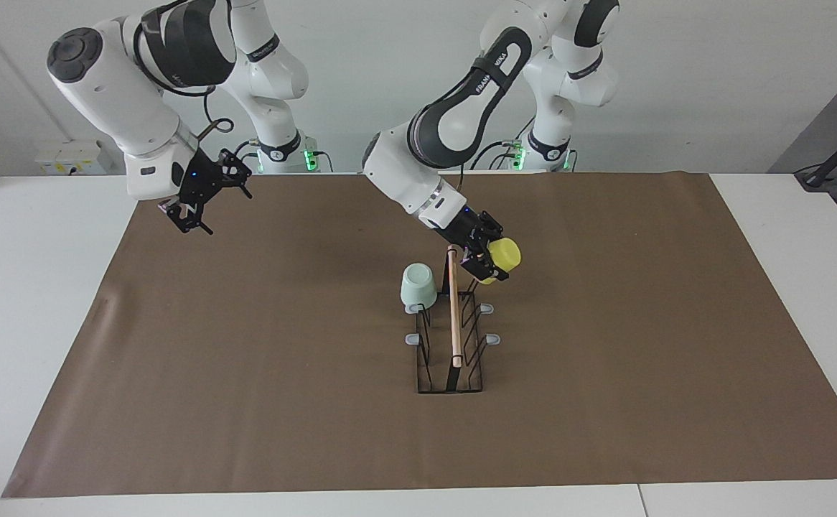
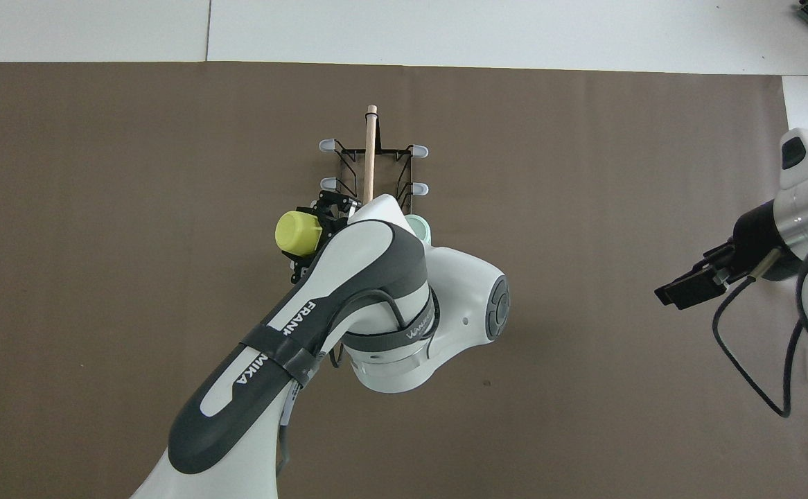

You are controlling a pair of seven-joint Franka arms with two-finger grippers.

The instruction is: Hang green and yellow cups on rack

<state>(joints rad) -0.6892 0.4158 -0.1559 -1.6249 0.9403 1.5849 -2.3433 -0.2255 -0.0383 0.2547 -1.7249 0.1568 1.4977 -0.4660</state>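
The black wire rack (image 1: 426, 373) with its wooden rod (image 1: 454, 316) stands mid-table; it also shows in the overhead view (image 2: 404, 156). The mint green cup (image 1: 418, 285) hangs upside down on the rack's prong nearest the robots, on the right arm's side; only a sliver of it (image 2: 419, 225) shows from overhead. My left gripper (image 1: 496, 263) (image 2: 305, 239) is shut on the yellow cup (image 1: 504, 255) (image 2: 296, 232), held tilted over the nearest prong on the left arm's side. My right gripper (image 1: 187, 215) (image 2: 678, 291) waits raised over the right arm's end of the mat.
A brown mat (image 1: 246, 373) covers most of the white table. Several grey-tipped prongs (image 1: 492, 337) on the rack carry nothing. My left arm (image 2: 376, 305) hides the rack's near end from overhead.
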